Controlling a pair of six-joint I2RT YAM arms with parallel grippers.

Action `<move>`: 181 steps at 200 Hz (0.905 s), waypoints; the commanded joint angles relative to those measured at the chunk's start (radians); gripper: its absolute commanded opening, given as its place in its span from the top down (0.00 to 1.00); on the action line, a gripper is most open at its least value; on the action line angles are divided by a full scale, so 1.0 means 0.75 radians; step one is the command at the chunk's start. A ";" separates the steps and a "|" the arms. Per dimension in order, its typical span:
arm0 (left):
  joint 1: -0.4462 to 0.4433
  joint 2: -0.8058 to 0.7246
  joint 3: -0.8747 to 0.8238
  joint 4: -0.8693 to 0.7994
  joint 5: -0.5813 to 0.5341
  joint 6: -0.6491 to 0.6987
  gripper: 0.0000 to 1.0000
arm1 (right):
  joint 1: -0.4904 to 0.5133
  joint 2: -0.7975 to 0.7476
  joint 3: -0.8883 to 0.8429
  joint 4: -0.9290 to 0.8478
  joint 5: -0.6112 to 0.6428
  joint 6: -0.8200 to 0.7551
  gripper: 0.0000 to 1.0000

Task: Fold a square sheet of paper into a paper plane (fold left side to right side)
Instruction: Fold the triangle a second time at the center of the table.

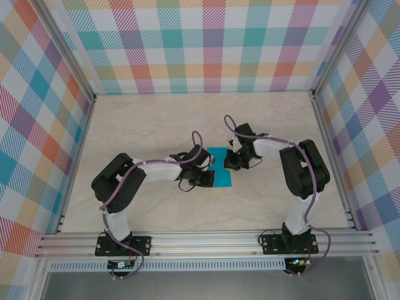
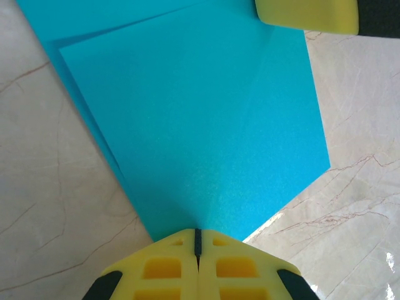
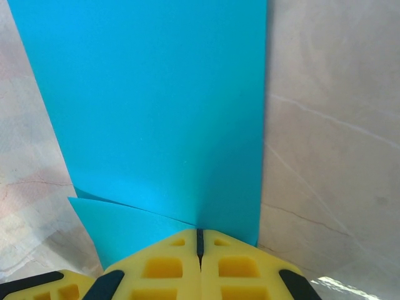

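Here the folded paper (image 1: 222,178) lies between closed left gripper (image 2: 197,234) and closed right gripper (image 3: 200,234).

Bright even light, soft shadows, sharp pics, glare on table (image 2: 389,259)

A: What colour is the paper (image 2: 200,125)?
B: Bright teal-blue all over. No pattern.
A: And the counter (image 1: 156,119)?
B: Creamy, like marble, with thin brown lines.
A: The walls (image 1: 187,44)?
B: Checks in pink, orange, yellow, teal, blue and purple on white.
A: The arms (image 1: 159,169)?
B: White and black, with purple cables (image 1: 194,134). The jaws are yellow with black bits.
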 commanded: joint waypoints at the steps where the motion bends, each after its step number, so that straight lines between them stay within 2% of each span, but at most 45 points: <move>1: 0.007 0.057 -0.016 -0.099 -0.022 0.001 0.97 | -0.021 -0.046 0.018 -0.074 0.088 -0.033 1.00; 25: 0.006 0.057 -0.016 -0.100 -0.024 0.002 0.97 | -0.005 -0.152 0.020 -0.107 0.085 -0.034 0.99; 55: 0.006 0.056 -0.014 -0.100 -0.023 0.001 0.97 | 0.064 -0.185 -0.026 -0.090 0.022 -0.006 1.00; 116: 0.007 0.057 -0.015 -0.102 -0.022 0.003 0.97 | 0.191 -0.059 -0.034 0.032 -0.054 0.091 1.00; 181: 0.006 0.054 -0.018 -0.103 -0.028 0.001 0.98 | 0.177 0.024 -0.023 -0.040 0.064 0.033 1.00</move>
